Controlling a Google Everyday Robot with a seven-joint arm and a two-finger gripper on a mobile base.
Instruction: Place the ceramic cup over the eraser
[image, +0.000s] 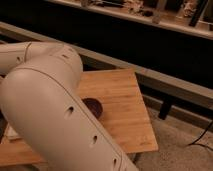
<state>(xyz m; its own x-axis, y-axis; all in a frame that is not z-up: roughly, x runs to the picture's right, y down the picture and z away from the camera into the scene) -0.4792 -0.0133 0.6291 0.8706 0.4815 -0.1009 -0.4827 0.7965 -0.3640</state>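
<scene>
My large white arm (50, 100) fills the left and centre of the camera view and hides most of the wooden table (120, 95). The gripper is out of view. The ceramic cup and the eraser are hidden or out of view. A dark purple bowl (94, 107) shows partly beside the arm, on the middle of the table.
A pale flat object (11, 133) lies at the table's left edge, partly behind the arm. Behind the table runs a low ledge (165, 80) with a dark wall above it. A shelf (150, 15) with small items is at the top. A cable lies on the floor (200, 140) at the right.
</scene>
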